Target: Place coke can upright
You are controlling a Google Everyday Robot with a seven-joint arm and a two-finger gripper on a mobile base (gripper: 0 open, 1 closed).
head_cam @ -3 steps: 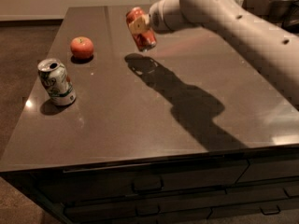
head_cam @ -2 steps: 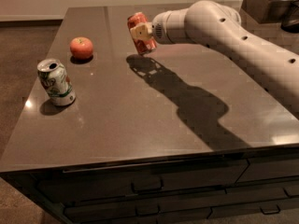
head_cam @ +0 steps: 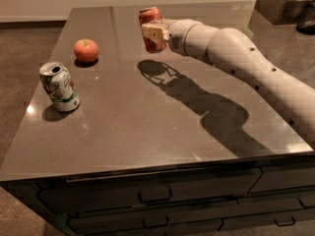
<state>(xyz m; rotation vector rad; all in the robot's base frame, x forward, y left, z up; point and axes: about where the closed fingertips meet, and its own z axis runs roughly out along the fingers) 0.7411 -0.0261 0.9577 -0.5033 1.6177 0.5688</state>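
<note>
The coke can (head_cam: pixel 149 15) hangs in the grasp of the gripper (head_cam: pixel 153 35) above the far middle of the counter (head_cam: pixel 123 136), nearer the far edge than the front one. It is close to upright, with its silver top uppermost and leaning slightly.

Nearest the camera, below the front edge, runs a row of dark drawers (head_cam: pixel 152 196) with slim handles. On the counter, close to the left edge and about halfway back, stands a white-and-green can (head_cam: pixel 59 86). It rests on its base with its silver top up, and a small shadow lies at its foot. Toward the middle of the counter lies the dark shadow (head_cam: pixel 197 100) of the arm and can, running from the right front toward the centre. The shadow's tip lies apart from the can above it, so the can is clear of the surface.

Farther back, left of centre, sits a red apple (head_cam: pixel 86 50), well apart from both cans. The pale arm (head_cam: pixel 236 58) comes in from the right edge and reaches leftward across the counter. At its end, a light finger (head_cam: pixel 152 33) of the gripper presses across the red side of the coke can, gripping it firmly around the body. At the far right corner stands a dark container (head_cam: pixel 280 6), with its contents too unclear to name.
</note>
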